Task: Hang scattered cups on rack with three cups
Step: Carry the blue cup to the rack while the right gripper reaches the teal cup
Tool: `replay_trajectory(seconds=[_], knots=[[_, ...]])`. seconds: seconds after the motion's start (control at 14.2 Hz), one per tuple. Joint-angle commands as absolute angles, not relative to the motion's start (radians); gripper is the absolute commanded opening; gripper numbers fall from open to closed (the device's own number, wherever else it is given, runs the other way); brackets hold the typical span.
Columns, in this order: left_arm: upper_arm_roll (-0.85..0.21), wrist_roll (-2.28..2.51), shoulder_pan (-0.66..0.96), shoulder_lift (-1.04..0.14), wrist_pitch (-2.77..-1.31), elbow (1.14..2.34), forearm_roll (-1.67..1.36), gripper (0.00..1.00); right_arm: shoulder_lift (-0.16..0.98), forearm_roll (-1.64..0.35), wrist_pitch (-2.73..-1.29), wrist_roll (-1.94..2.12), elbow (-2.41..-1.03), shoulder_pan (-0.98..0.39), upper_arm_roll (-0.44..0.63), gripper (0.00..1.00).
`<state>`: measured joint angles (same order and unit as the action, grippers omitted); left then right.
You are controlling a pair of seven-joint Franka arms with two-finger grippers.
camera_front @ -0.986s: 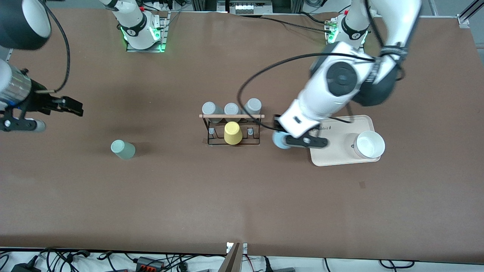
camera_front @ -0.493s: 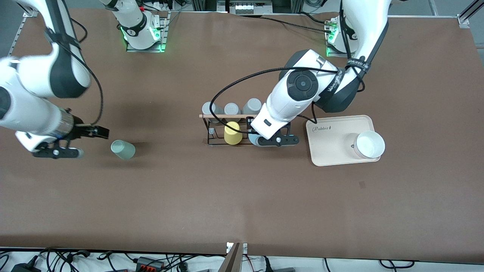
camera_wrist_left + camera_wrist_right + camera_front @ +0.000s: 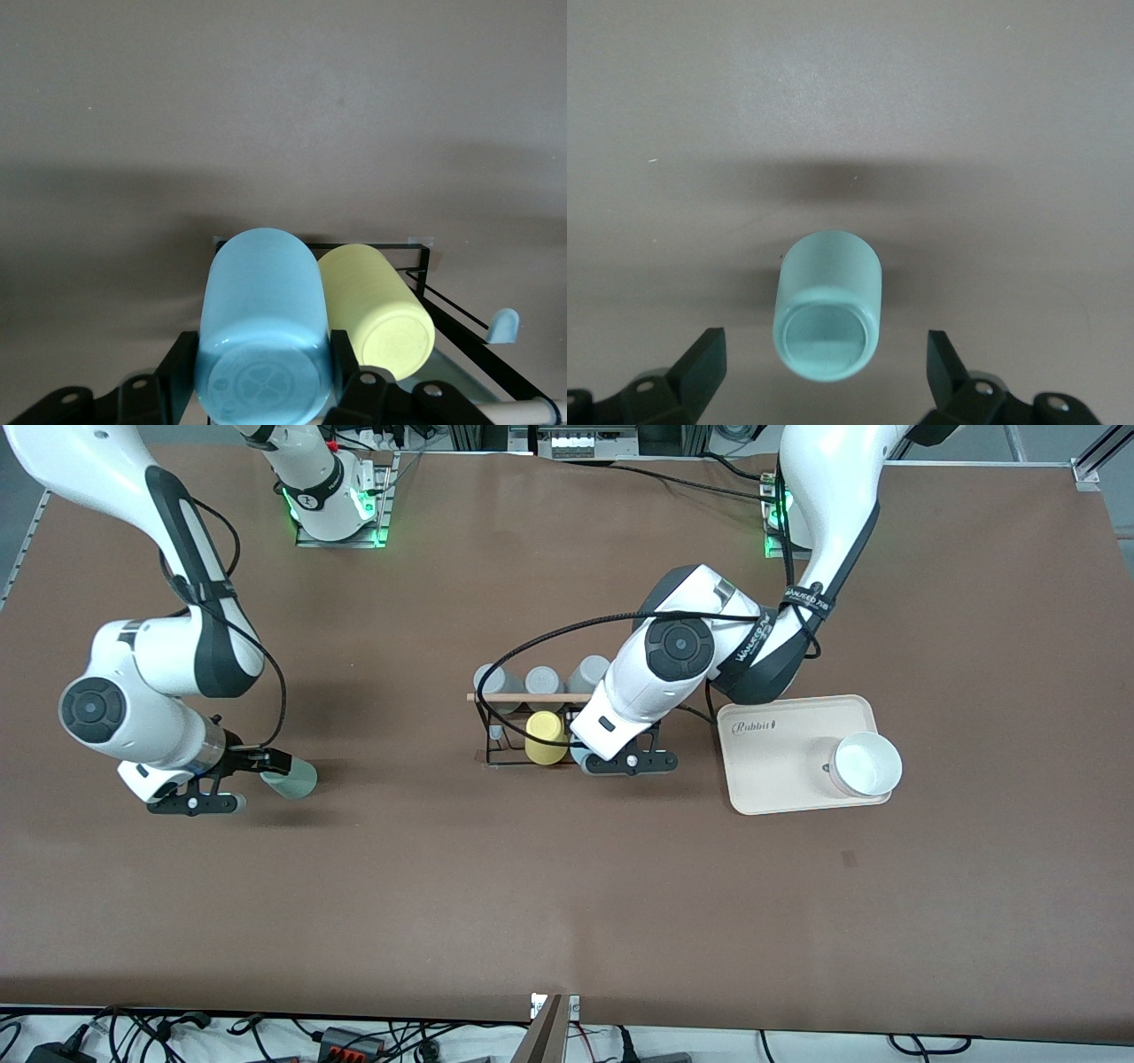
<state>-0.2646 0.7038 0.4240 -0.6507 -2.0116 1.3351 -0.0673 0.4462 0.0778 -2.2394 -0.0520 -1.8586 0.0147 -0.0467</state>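
My left gripper (image 3: 592, 756) is shut on the light blue cup (image 3: 579, 758). It holds the cup at the rack (image 3: 496, 746), close beside the yellow cup (image 3: 547, 737). In the left wrist view the blue cup (image 3: 261, 328) sits between both fingers with its base toward the camera, next to the yellow cup (image 3: 376, 305). Whether it rests on a peg is hidden. The pale mint cup (image 3: 299, 779) stands upside down toward the right arm's end of the table. My right gripper (image 3: 261, 782) is open above it. In the right wrist view the mint cup (image 3: 827, 305) shows between the spread fingers (image 3: 702, 359), untouched.
Three grey cups (image 3: 542, 681) stand by the rack's wooden rod (image 3: 523, 698), farther from the front camera. A cream tray (image 3: 780, 779) holding a white bowl (image 3: 866, 763) lies toward the left arm's end, close to my left arm. A bare rack peg (image 3: 503, 326) shows beside the yellow cup.
My left gripper carried the blue cup from beside the tray to the rack, next to the yellow cup. My right gripper came down from the table's end and is now above the mint cup.
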Motion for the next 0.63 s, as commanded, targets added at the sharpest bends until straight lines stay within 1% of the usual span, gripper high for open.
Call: replay_trajectory(seconds=[0.0, 0.14, 0.21, 0.28, 0.35, 0.49, 0.56], knots=[[-0.253, 0.712, 0.439, -0.667, -2.010, 1.312, -0.003, 0.08, 0.445, 0.087, -2.310, -0.031, -1.907, 0.023, -0.052, 1.00], [-0.253, 0.712, 0.446, -0.692, -2.060, 1.316, 0.014, 0.21, 0.456, 0.087, -2.347, -0.029, -1.931, 0.021, -0.052, 1.00], [-0.252, 0.712, 0.460, -0.709, -2.069, 1.316, 0.023, 0.37, 0.457, 0.087, -2.364, -0.028, -1.939, 0.020, -0.052, 1.00], [-0.250, 0.712, 0.462, -0.713, -2.071, 1.316, 0.025, 0.59, 0.462, 0.086, -2.373, -0.023, -1.944, 0.023, -0.054, 1.00], [-0.249, 0.703, 0.460, -0.712, -2.071, 1.316, 0.038, 1.00, 0.463, 0.087, -2.373, -0.023, -1.945, 0.023, -0.052, 1.00], [-0.247, 0.715, 0.447, -0.698, -2.060, 1.309, 0.046, 1.00, 0.463, 0.086, -2.368, -0.023, -1.945, 0.021, -0.054, 0.98], [-0.247, 0.716, 0.422, -0.677, -2.048, 1.310, 0.041, 1.00, 0.463, 0.086, -2.365, -0.023, -1.945, 0.020, -0.054, 0.88]])
